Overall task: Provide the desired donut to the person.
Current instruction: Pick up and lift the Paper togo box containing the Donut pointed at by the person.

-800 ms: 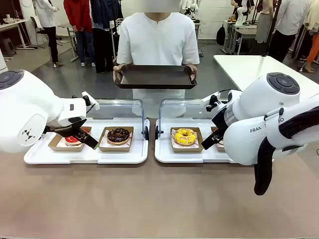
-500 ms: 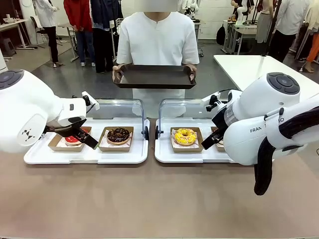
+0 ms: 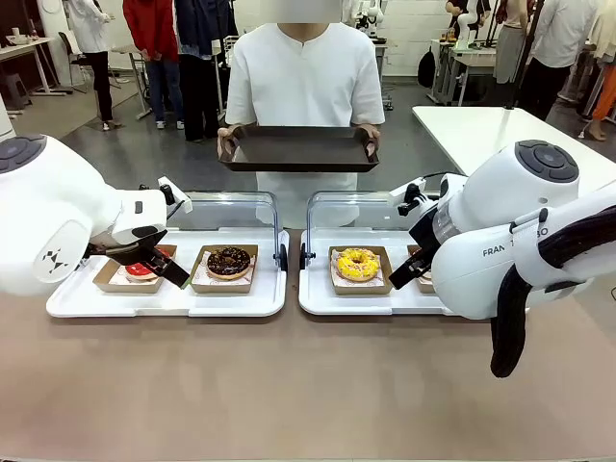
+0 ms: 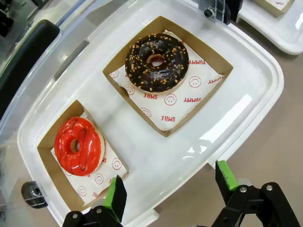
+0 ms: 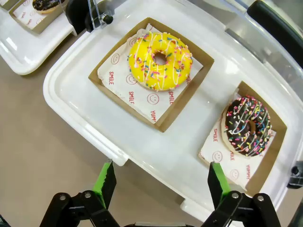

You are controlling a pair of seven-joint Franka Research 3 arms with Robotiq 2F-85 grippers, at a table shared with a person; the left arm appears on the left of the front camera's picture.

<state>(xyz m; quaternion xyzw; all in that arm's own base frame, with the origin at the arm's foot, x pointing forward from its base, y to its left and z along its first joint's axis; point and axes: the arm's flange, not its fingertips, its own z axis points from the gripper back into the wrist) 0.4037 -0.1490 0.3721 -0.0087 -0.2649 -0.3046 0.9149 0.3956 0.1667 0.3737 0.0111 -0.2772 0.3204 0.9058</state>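
The person [image 3: 305, 82] stands at the far side holding a dark empty tray [image 3: 298, 149] in both hands. Four donuts lie in brown card boxes. On the left are a red glazed donut [image 4: 78, 146] and a chocolate donut with nut bits [image 4: 157, 63]. On the right are a yellow sprinkled donut [image 5: 160, 60] and a chocolate donut with coloured sprinkles [image 5: 247, 125]. My left gripper [image 4: 170, 182] hovers open above the near edge of the left white tray [image 4: 246, 90]. Above the right white tray [image 5: 71, 94], my right gripper [image 5: 161, 174] is open too. Neither holds anything.
Clear lids [image 3: 226, 212] stand raised behind both white trays. The brown tabletop [image 3: 289, 385] in front of the trays is bare. A white table [image 3: 500, 130] stands at the back right, and other people stand farther off.
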